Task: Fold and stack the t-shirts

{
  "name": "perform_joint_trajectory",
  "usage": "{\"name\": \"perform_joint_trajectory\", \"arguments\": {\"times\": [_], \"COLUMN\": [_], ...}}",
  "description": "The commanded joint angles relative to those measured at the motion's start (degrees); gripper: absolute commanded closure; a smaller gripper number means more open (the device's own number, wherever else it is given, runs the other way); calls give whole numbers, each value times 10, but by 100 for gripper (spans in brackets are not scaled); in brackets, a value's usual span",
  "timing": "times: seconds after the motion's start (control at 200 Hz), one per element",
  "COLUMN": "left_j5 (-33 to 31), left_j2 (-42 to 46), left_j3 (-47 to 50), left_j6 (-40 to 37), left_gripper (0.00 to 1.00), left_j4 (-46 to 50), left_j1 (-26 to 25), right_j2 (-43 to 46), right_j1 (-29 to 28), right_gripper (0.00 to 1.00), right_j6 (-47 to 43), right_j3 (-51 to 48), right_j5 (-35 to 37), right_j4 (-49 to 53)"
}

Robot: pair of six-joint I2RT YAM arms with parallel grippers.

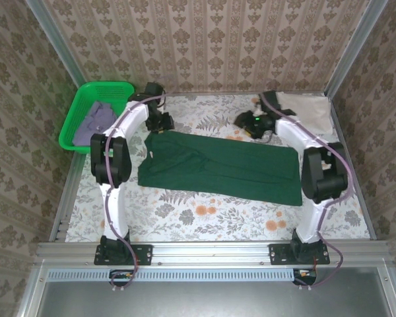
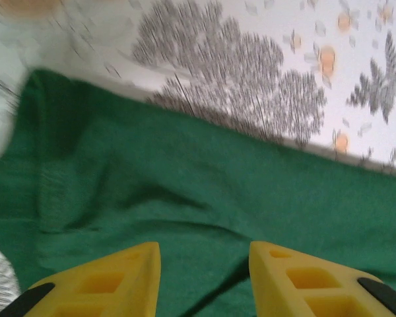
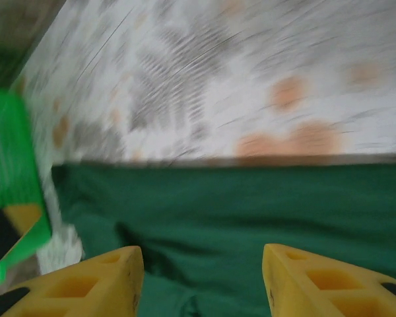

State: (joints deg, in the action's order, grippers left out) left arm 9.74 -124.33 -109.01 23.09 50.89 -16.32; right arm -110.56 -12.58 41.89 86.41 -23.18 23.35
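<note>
Just below left hand (image 2: 204, 251), dark green t-shirt (image 2: 185, 188), flat

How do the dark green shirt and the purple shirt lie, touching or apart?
Apart. The top view shows the purple shirt inside the basket, and the dark green shirt on the table beyond its wall.

We see the dark green t-shirt (image 1: 218, 168) folded into a long, flat band, lying to the right of the basket (image 1: 109, 85). The greyish-lavender t-shirt (image 1: 96, 119) sits crumpled inside the basket. The cream-white t-shirt (image 1: 307, 109) lies flattish, farthest right of it.
</note>
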Motion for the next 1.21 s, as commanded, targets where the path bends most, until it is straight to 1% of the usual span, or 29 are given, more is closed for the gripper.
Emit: {"name": "perform_joint_trajectory", "arguments": {"times": [0.0, 0.1, 0.175, 0.205, 0.35, 0.485, 0.65, 0.84, 0.975, 1.09, 1.2], "left_j5": [52, 17, -1, -4, -8, -8, -7, -9, -17, -17, -24], "left_j2": [-21, -31, -42, -47, -71, -78, -77, -80, -84, -87, -87], "left_j3": [15, 25, 20, 18, 4, 19, 42, 42, 39, 38, 36], "left_j6": [-28, -34, -32, -31, -19, 6, 30, 40, 35, 36, 35], "left_gripper": [61, 61, 61, 61, 61, 60, 60, 60, 59, 58, 58], "left_j4": [37, 41, 42, 42, 46, 41, 37, 39, 39, 42, 46], "left_j1": [8, 8, 12, 13, 13, 13, 12, 12, 14, 15, 15], "right_j2": [-75, -125, -156, -169, -223, -273, -315, -335, -332, -330, -326], "right_j1": [-59, -105, -131, -138, -160, -177, -190, -204, -214, -218, -219], "right_gripper": [50, 52, 52, 52, 53, 55, 56, 57, 58, 61, 67], "right_j6": [-62, -75, -79, -79, -67, -66, -69, -82, -103, -107, -111], "right_j3": [79, 134, 172, 186, 249, 316, 368, 403, 400, 394, 393], "right_j5": [-58, -59, -40, -34, -14, 3, 12, 2, 3, -1, 5], "right_j4": [58, 69, 71, 89, 93, 112, 136, 163, 174, 173, 176]}}
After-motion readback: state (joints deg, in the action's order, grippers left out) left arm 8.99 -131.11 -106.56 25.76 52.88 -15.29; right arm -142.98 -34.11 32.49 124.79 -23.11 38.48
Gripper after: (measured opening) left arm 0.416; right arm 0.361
